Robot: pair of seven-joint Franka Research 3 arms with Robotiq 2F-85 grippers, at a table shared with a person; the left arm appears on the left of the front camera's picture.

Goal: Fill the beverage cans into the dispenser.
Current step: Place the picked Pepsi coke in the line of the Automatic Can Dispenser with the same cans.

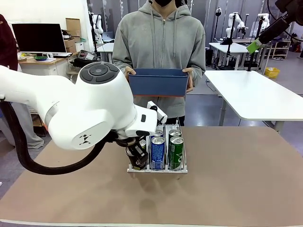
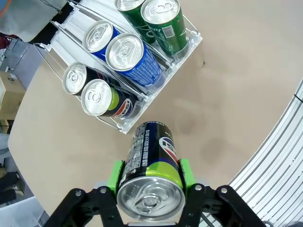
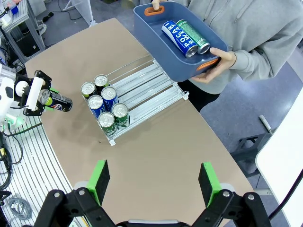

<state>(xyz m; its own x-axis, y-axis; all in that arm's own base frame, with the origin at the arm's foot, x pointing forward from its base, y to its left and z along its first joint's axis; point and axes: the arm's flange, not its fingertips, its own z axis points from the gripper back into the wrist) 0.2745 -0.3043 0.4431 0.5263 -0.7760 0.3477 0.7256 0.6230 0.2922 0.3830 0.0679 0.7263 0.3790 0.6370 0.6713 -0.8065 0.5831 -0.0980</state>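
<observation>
Currently left gripper (image 2: 150,175) jaws clamp a black Pepsi can (image 2: 150,144) near the dispenser (image 2: 124,126); right gripper (image 3: 154,178) jaws wide open, empty.

The brown table (image 1: 236,189) is wide and flat. 1 thing sits right on it: the clear dispenser (image 1: 161,170) with a white base. Seen from the front, it stands upright, a little toward 12 o'clock from the table's middle.
</observation>
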